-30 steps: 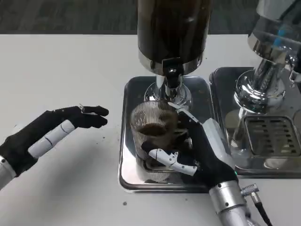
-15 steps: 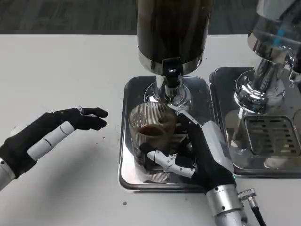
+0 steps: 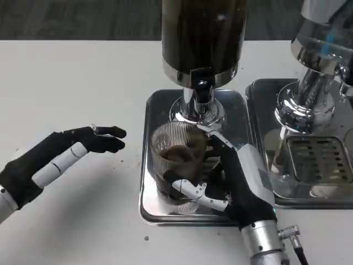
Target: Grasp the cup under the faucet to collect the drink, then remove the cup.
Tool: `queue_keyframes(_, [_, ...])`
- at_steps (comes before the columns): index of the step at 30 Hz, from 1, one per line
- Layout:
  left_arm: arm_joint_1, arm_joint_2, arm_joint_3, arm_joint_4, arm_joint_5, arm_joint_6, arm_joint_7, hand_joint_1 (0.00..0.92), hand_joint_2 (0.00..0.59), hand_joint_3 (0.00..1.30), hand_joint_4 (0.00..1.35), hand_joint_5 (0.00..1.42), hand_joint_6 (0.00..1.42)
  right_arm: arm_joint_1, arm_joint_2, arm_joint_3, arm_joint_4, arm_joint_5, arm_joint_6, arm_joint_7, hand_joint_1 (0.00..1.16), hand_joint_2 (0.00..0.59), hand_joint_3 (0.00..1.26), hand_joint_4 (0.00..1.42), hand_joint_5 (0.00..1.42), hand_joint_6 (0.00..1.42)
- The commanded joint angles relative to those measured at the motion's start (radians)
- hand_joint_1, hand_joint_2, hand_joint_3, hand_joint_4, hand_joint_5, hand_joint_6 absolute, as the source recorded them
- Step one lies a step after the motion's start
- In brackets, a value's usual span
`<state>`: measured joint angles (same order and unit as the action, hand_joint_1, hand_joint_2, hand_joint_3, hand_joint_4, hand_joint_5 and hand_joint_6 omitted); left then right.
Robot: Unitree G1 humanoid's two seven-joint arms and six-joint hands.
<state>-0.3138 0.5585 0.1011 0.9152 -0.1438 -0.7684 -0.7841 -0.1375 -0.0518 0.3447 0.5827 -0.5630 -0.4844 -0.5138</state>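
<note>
Your right hand (image 3: 237, 179) had its fingers (image 3: 198, 194) clamped around the cup (image 3: 176, 160), thumb side wrapping the near wall and the other fingers reaching round the far right side, so the grasp part of the job looked done. The cup stood on the tray (image 3: 151, 204), just in front of the faucet (image 3: 201, 94) and a little to its left, not squarely beneath the spout as far as this angle showed. Dark drink already lay in the cup, roughly to the middle of the ribbed glass, though you could not tell from the picture whether liquid was running at that moment. That put you, by my reading, late in the collecting step: cup held, some drink in it, removal not yet done, since the cup sat on the tray between your fingers. Your left hand (image 3: 52, 160) hung above the table well to the left of the cup, fingers stretched out and slightly apart, holding nothing. What remained was to lift the cup off the tray and carry it clear of the dispenser (image 3: 203, 33).
</note>
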Motion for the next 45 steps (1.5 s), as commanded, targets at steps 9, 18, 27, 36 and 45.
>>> queue_keyframes(9, [-0.001, 0.008, -0.006, 0.009, 0.018, 0.008, -0.002, 0.0, 0.169, 0.33, 0.34, 0.31, 0.23, 0.029, -0.002, 0.0, 0.016, -0.005, -0.014, -0.052, 0.57, 0.238, 0.37, 0.48, 0.6, 1.0])
queue_keyframes(18, [0.0, 0.003, -0.009, 0.01, 0.017, 0.009, -0.005, 0.0, 0.166, 0.33, 0.34, 0.31, 0.23, 0.047, -0.008, -0.001, -0.003, -0.01, -0.03, -0.083, 0.57, 0.239, 0.38, 0.5, 0.61, 1.02])
queue_keyframes(27, [0.001, 0.0, -0.013, 0.013, 0.017, 0.01, -0.009, 0.0, 0.166, 0.32, 0.34, 0.31, 0.23, 0.058, -0.012, -0.004, -0.018, -0.01, -0.041, -0.092, 0.57, 0.241, 0.4, 0.5, 0.62, 1.02])
queue_keyframes(36, [0.006, -0.003, -0.016, 0.017, 0.018, 0.009, -0.011, 0.0, 0.167, 0.32, 0.34, 0.31, 0.23, 0.056, -0.009, -0.006, -0.021, -0.006, -0.064, -0.102, 0.57, 0.242, 0.4, 0.51, 0.62, 1.02])
queue_keyframes(45, [0.009, -0.008, -0.021, 0.026, 0.017, 0.006, -0.015, 0.0, 0.171, 0.32, 0.34, 0.31, 0.23, 0.043, -0.001, -0.009, -0.026, 0.0, -0.077, -0.102, 0.56, 0.236, 0.41, 0.52, 0.64, 1.02])
